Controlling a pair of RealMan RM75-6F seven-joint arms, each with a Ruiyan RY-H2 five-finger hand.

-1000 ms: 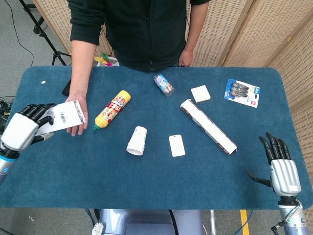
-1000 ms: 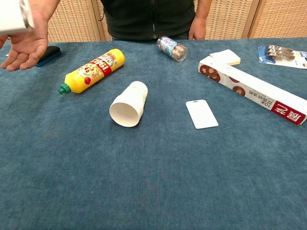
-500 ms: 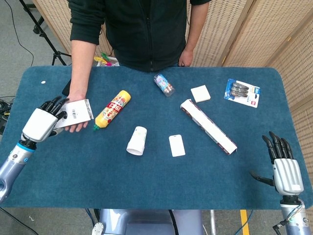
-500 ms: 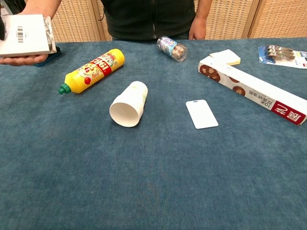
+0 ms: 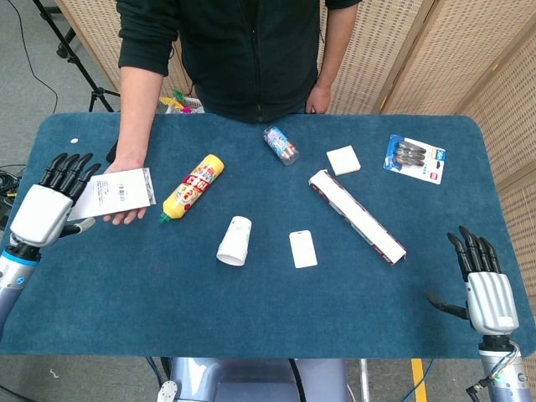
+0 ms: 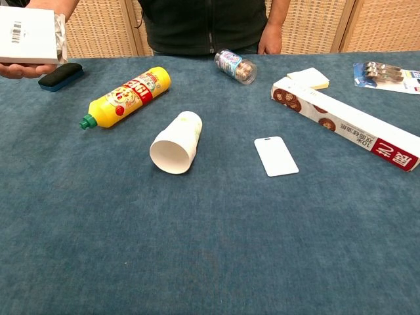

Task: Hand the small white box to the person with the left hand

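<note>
small white box (image 5: 115, 191) on person's palm (image 5: 126, 213) | my left hand (image 5: 43, 209) looks released, fingers spread | right hand (image 5: 486, 287) open, idle

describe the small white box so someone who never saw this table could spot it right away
Look at the far left end of the blue table, where the person's hand reaches over it. The small white box lies flat on that palm, beside the yellow bottle. It alone carries a printed barcode.

One small white box (image 5: 117, 192), one yellow bottle (image 5: 193, 187), one paper cup (image 5: 235, 240), one clear jar (image 5: 280, 145), one long carton (image 5: 357, 215), one white card (image 5: 302, 249), one notepad (image 5: 343, 159), one blister pack (image 5: 415, 158).
</note>
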